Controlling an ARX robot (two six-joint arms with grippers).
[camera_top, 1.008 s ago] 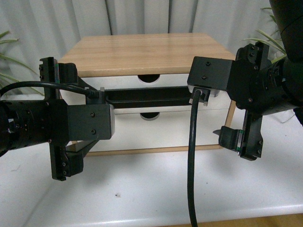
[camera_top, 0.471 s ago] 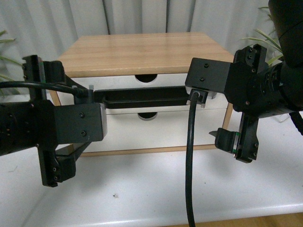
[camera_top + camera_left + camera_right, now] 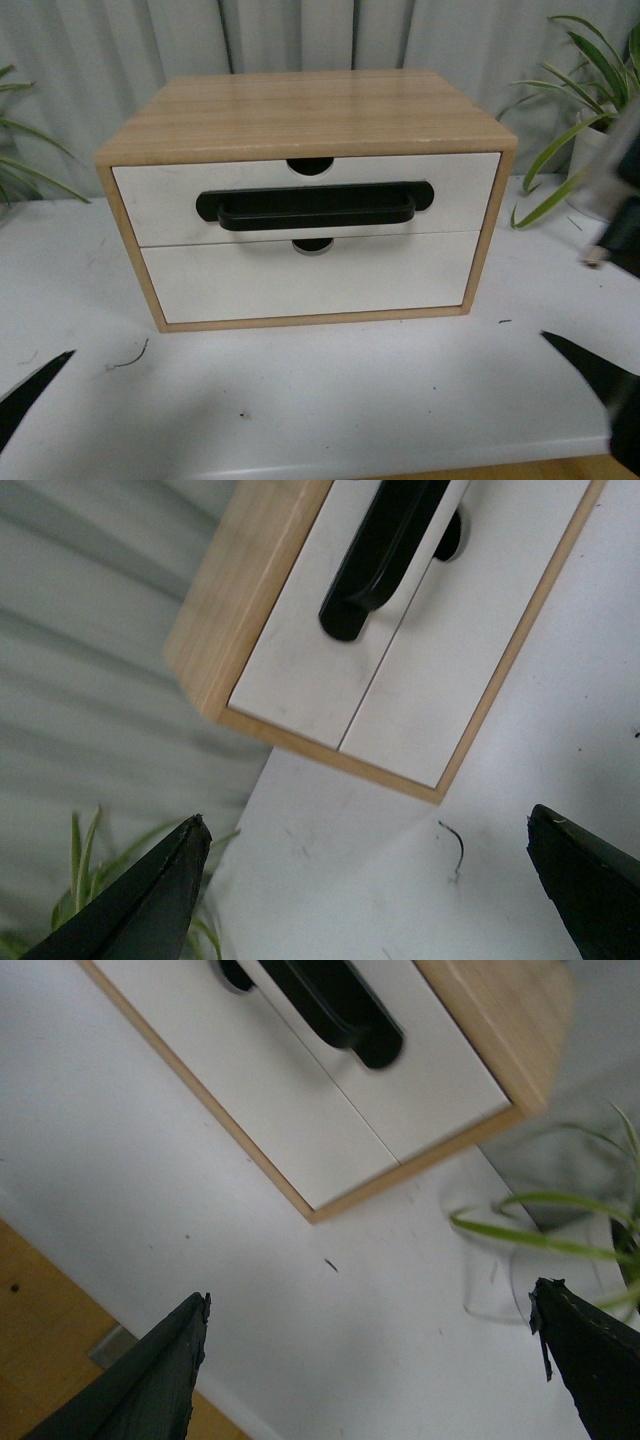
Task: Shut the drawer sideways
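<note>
Left gripper [image 3: 365, 815], right gripper [image 3: 370, 1292] back; drawer [image 3: 310, 205] flush.

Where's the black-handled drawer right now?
Front view, centre: the drawer sits flush in the upper slot of the wooden cabinet, directly above the plain white drawer front.

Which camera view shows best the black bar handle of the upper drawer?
The front view: the black bar handle shows whole, end to end, across the drawer front. Each wrist view shows only one end of it, cut off by the picture's edge.
</note>
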